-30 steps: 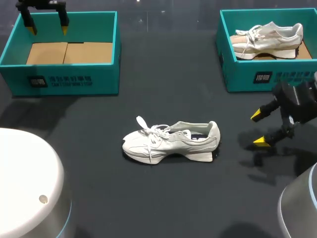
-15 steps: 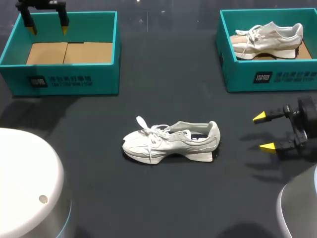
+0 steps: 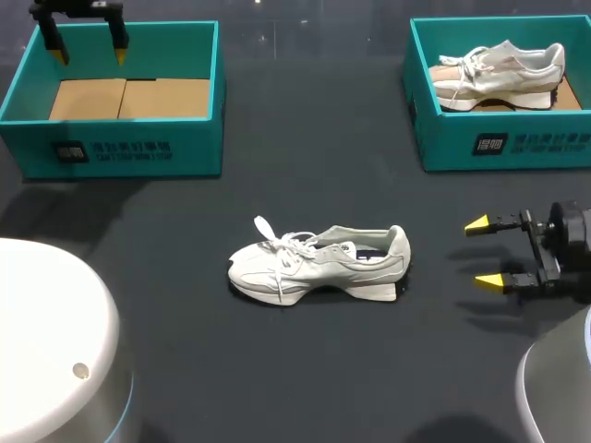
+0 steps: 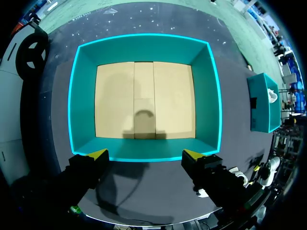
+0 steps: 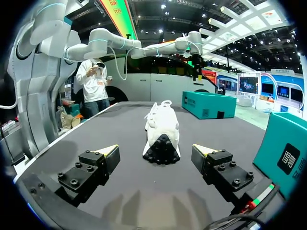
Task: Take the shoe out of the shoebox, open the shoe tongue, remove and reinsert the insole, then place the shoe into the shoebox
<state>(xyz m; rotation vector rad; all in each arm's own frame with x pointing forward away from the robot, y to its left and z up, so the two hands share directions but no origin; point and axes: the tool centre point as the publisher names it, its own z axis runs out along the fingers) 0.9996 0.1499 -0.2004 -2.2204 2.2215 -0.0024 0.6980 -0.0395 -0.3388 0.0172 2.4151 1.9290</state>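
Head view: an empty box sits at the tabletop's far left corner, my left gripper wide above it; the shoe lies mid-tabletop. My right gripper, wide near the right edge, may shove the heel if it closes off-centre.

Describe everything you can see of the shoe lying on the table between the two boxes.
The shoe is an off-white sneaker with white laces, a dark lining inside its opening and a dark patch under the heel. It stands upright on its sole on the dark table, toe towards my left and heel towards my right gripper, which is open and clear of it. Only the table touches it.
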